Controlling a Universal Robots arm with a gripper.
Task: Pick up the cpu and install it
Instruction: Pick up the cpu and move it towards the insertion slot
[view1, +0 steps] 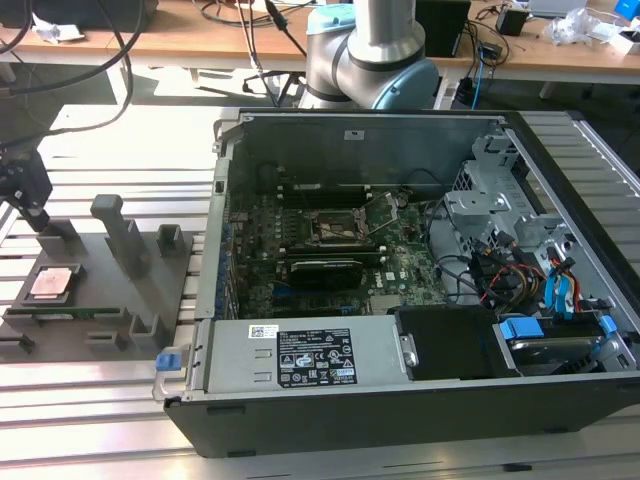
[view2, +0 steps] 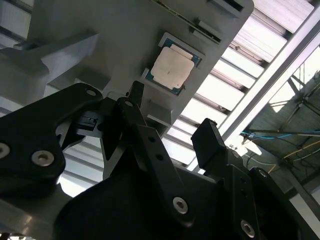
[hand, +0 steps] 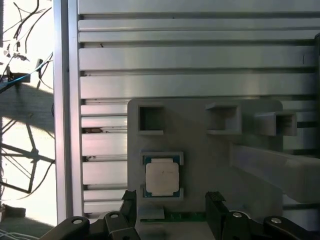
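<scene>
The cpu (view1: 55, 283) is a small square chip with a pinkish metal top, lying flat in a recess of the grey holder plate (view1: 110, 300) at the exterior view's left. It also appears in both wrist views (view2: 172, 70) (hand: 162, 176). My black gripper (view1: 30, 200) hangs above the holder's far corner, a little beyond the cpu and not touching it. Its two fingers stand apart with nothing between them, so the gripper (view2: 170, 117) (hand: 171, 200) is open. The black socket frame (view1: 335, 228) sits on the motherboard inside the open computer case (view1: 400, 420).
The grey holder carries upright posts (view1: 118, 235) and a long green memory stick (view1: 60, 313) just in front of the cpu. The case's side walls, a black card (view1: 325, 270) and drive cages with cables (view1: 530, 270) surround the socket. Slatted aluminium table (view1: 90, 410) lies below.
</scene>
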